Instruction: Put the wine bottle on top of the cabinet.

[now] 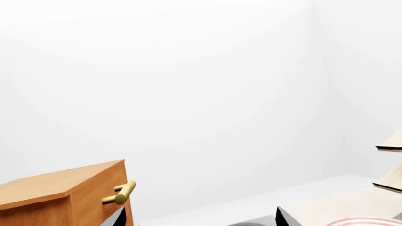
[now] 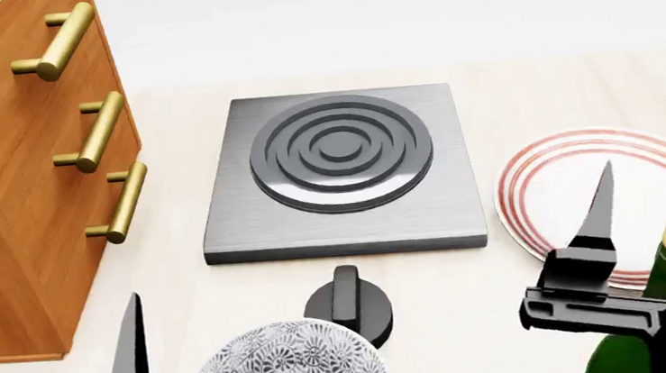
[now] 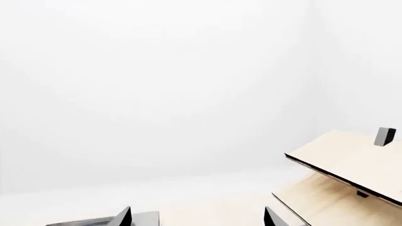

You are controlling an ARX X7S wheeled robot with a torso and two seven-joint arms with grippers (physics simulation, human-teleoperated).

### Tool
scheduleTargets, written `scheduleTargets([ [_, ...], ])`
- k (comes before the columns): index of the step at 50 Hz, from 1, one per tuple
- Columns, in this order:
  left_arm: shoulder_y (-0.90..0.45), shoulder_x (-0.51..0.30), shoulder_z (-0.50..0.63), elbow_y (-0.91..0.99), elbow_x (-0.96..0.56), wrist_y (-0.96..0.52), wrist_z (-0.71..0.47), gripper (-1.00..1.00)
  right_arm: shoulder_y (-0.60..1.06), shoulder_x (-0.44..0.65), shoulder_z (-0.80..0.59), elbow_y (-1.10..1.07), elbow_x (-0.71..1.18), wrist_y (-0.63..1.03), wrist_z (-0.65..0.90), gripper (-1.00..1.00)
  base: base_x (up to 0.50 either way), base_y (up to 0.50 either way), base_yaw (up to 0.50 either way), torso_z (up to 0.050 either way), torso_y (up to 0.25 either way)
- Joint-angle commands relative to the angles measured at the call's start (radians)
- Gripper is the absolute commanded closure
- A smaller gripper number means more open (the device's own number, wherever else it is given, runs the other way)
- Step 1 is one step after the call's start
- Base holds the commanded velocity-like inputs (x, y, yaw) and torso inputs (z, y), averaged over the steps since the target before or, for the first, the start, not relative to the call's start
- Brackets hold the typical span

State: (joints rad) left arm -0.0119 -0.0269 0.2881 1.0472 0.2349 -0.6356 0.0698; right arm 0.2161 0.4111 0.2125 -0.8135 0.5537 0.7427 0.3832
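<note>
Two tools wide, holding nothing; right tool (image 2: 663, 239) near wine bottle (image 2: 663, 298) at 4 o'clock — may knock it over onto striped plate (image 2: 563, 189).

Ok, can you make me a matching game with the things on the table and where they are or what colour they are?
Things:
1. wine bottle
2. cabinet
3. plate
4. bowl

Descriptions:
A. red rings on white
B. dark green with a tan cork
C. grey leafy pattern, nearest the camera
D. reddish-brown with brass handles

Pairs: 1-B, 2-D, 3-A, 4-C
</note>
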Motion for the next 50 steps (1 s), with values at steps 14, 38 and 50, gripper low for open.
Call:
scheduleTargets([
  [14, -0.005, 0.026, -0.048, 0.000, -0.014, 0.024, 0.026, -1.00, -0.120, -0.080, 0.014, 0.243, -0.103, -0.214, -0.081, -1.00, 0.00, 0.00, 0.00, 0.000, 0.000],
  [38, -0.004, 0.026, -0.040, 0.000, -0.008, 0.022, 0.026, -1.00, -0.096, -0.037, -0.046, 0.270, -0.182, -0.197, -0.056, -1.00, 0.00, 0.00, 0.00, 0.000, 0.000],
  [50, 0.000, 0.026, -0.038, 0.000, -0.007, 0.023, 0.026, -1.00, -0.080, -0.035, -0.060, 0.278, -0.180, -0.190, -0.055, -1.00, 0.00, 0.00, 0.00, 0.000, 0.000],
])
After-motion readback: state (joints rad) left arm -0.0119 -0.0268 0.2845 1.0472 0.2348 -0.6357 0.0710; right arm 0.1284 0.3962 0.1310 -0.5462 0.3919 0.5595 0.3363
